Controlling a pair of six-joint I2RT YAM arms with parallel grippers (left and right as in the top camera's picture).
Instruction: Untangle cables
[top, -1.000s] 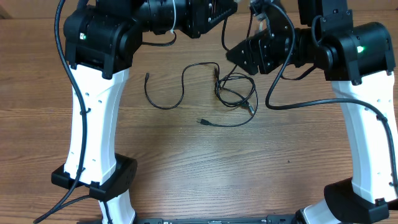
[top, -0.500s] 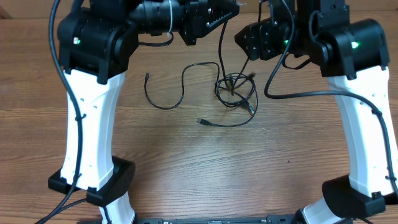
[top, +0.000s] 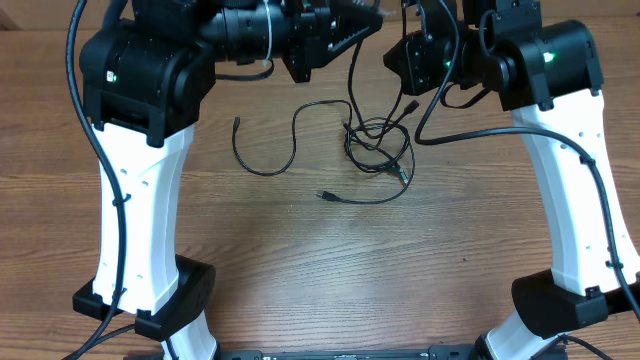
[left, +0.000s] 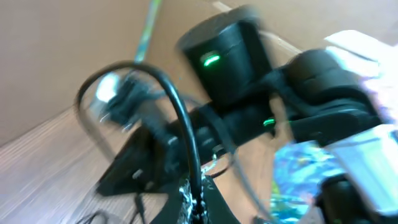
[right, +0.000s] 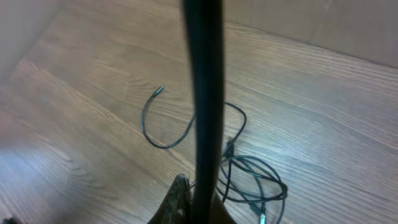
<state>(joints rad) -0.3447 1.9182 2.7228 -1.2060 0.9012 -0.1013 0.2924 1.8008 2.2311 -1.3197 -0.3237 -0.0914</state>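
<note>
**A:** Two arms stand on the wooden bench, the left arm and the right arm. Where are the cables?

**B:** Far middle of the bench, between the arms. There's a tangled cluster of loops, with one loose strand curving away to the left.

**A:** Which way do they run?

**B:** Mostly left to right. The loose strand ends at the left plug. The near plug lies closer in and points left.

**A:** And the end effectors?

**B:** The left end effector is clamped on a strand lifted off the cluster. The right end effector is closed too, with a strand running up out of its grip.
</note>
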